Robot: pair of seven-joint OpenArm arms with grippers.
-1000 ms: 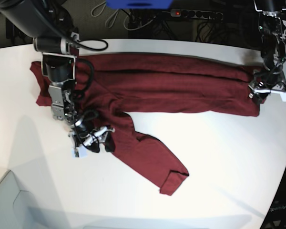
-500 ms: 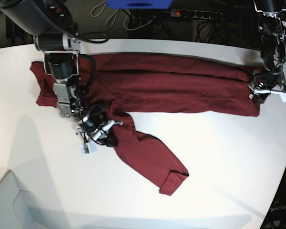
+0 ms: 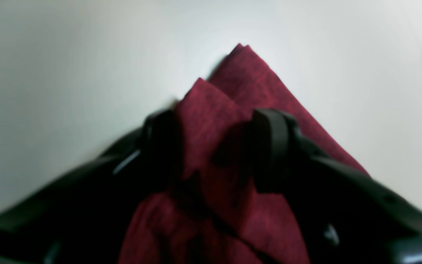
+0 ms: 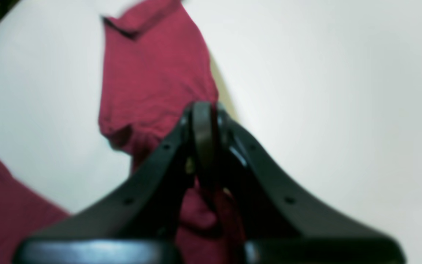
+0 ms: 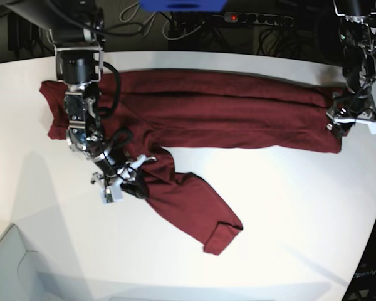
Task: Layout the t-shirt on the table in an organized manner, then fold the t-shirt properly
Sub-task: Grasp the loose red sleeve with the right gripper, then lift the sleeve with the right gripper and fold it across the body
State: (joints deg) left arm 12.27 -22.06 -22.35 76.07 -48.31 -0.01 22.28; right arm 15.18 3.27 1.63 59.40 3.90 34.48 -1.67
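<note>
Layout is only partly done, by my judgement. The t-shirt (image 5: 225, 110) lies stretched lengthwise across the far half of the tabletop (image 5: 288, 219), its body already doubled along its length, but one long sleeve (image 5: 188, 207) trails toward the near edge at a slant. The right gripper (image 5: 128, 179) has its jaws pinched together on that sleeve near the shoulder. The left gripper (image 5: 348, 119) has its jaws half open over the shirt's end corner. Squaring the sleeve and the crosswise folds remain.
</note>
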